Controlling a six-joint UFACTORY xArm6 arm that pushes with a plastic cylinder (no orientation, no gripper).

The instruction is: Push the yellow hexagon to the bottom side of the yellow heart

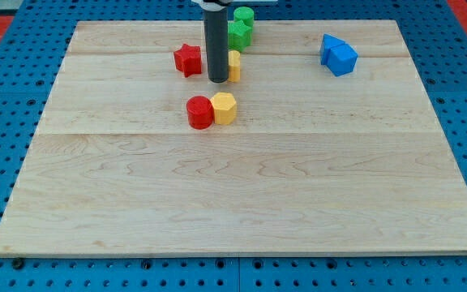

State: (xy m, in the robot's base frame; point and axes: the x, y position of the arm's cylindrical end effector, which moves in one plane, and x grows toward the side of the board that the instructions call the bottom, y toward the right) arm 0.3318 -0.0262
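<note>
The yellow hexagon (224,108) sits on the wooden board, touching a red cylinder (199,112) on its left. The yellow heart (234,66) lies above it, partly hidden behind the rod. My tip (217,80) rests on the board just left of the yellow heart and a little above the yellow hexagon, apart from the hexagon.
A red star (188,60) lies left of the rod. A green star (238,33) and a green cylinder (244,15) sit near the board's top edge. Two blue blocks (337,55) stand together at the upper right. The wooden board (242,195) lies on a blue perforated surface.
</note>
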